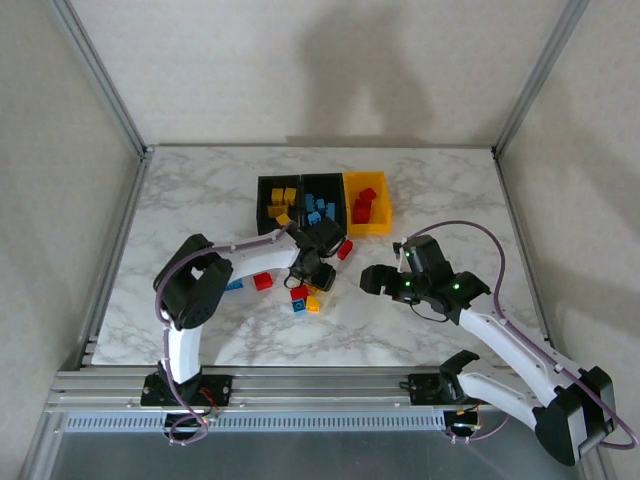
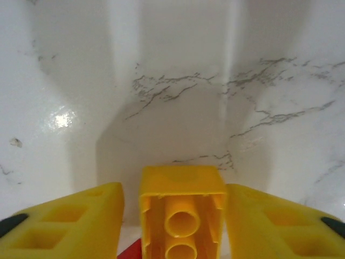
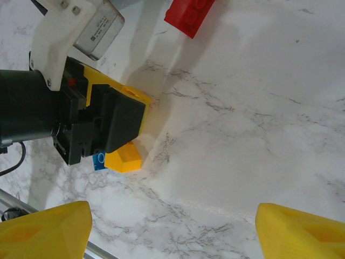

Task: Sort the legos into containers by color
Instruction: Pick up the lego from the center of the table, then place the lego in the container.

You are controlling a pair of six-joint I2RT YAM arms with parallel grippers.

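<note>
Top view, bins (image 1: 301, 178): three in a row at mid-table; the left black one holds yellow legos, the middle black one blue, the yellow one red.
Top view, loose legos (image 1: 303, 295): scattered just in front of the bins.
Top view, left gripper (image 1: 312, 268): down among the loose legos.
Top view, right gripper (image 1: 385, 278): off to the right, over bare table (image 1: 200, 190).
Left wrist, yellow lego (image 2: 182, 213): between the fingers (image 2: 70, 221), hollow underside to the camera; one finger touches it and a slit shows at the other, so a firm grasp cannot be told.
Right wrist, right gripper: fingers spread wide with nothing between them.

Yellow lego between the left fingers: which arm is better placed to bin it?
Left. The left fingers bracket the yellow lego; the right fingers stand open over bare marble, apart from it.
</note>
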